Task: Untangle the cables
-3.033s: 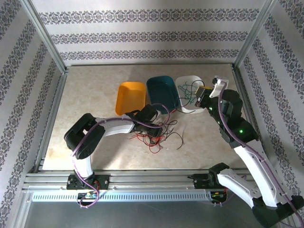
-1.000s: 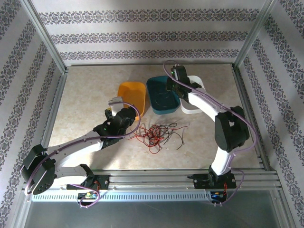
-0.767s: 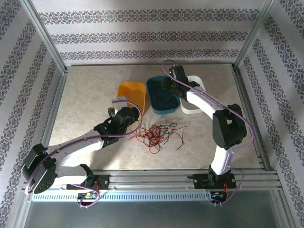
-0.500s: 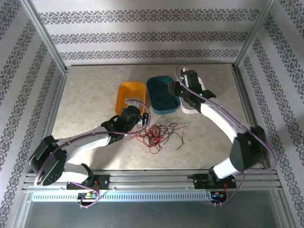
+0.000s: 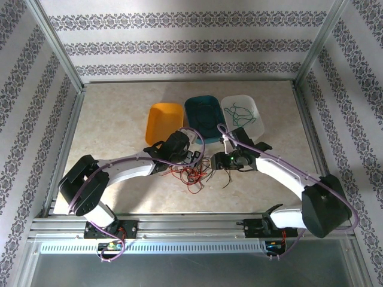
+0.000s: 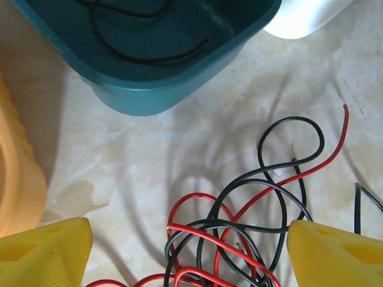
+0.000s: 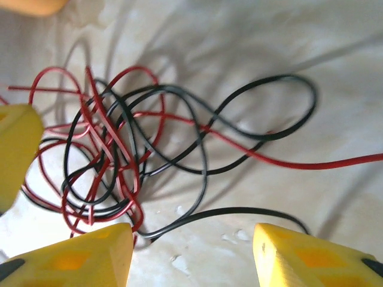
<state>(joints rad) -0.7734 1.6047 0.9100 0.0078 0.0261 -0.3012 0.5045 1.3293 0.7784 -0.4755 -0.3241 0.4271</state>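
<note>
We've got left gripper [image 6: 188, 242] and right gripper [image 7: 191, 248] both spread open, empty, flanking the cables [image 5: 190, 173] at top-view centre.

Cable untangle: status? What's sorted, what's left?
Done: green cables lie in the white bin, a black cable in the teal bin. In hand: nothing; the left gripper and right gripper both hover open at the red and black tangle. Left: separating that tangle on the table; the orange bin looks empty.
</note>
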